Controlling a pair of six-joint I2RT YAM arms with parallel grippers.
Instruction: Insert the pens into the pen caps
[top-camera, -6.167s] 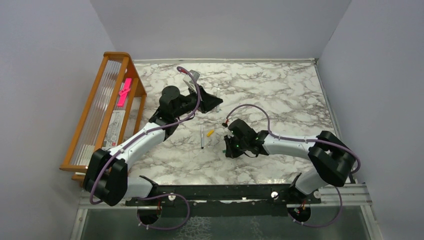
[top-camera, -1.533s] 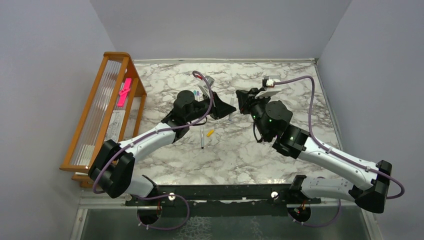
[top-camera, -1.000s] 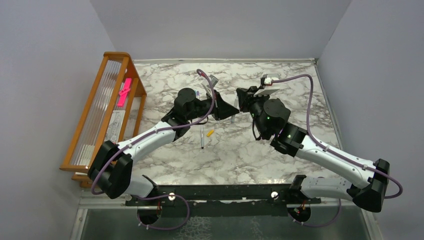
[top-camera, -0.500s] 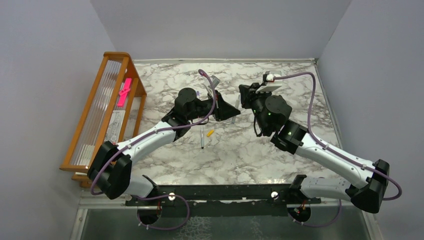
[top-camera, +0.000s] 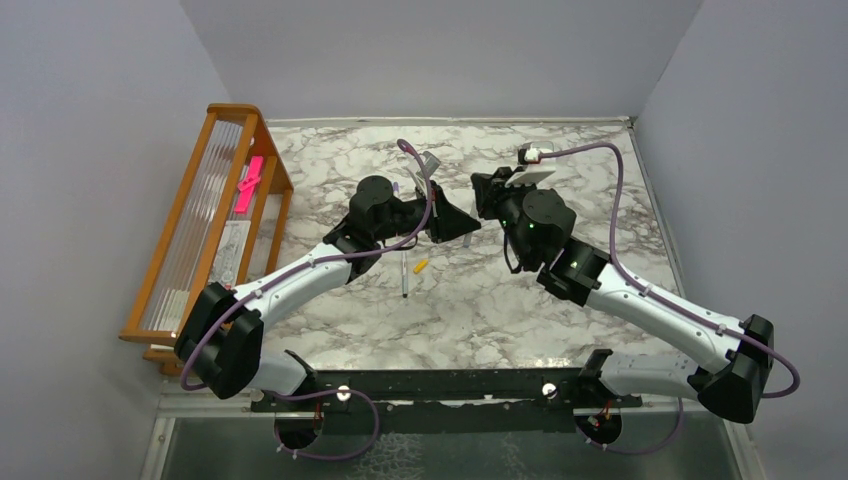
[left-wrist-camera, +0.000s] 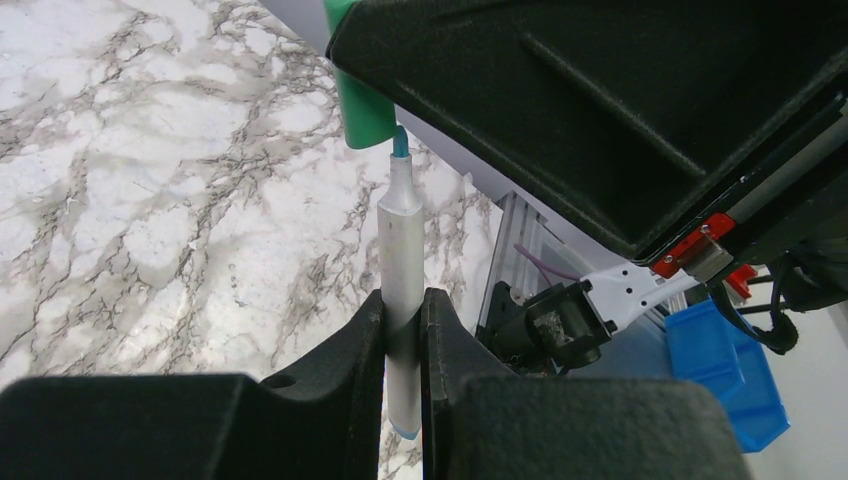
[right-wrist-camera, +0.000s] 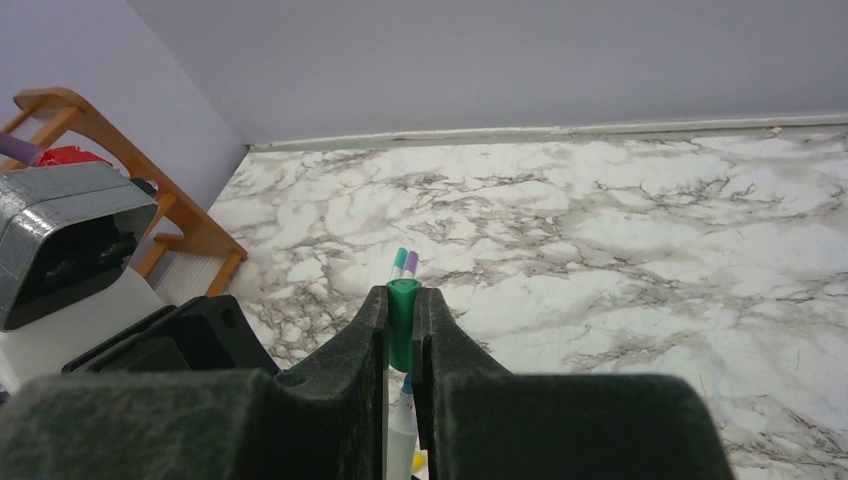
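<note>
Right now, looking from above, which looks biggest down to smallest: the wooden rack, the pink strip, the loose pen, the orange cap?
1. wooden rack, by far the largest
2. pink strip
3. loose pen on the table, nearly as long as the strip but thinner
4. orange cap, smallest

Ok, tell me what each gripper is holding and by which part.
Left gripper: a white pen, pinched across its barrel near the back end. Right gripper: a green cap, pinched on its sides.
</note>
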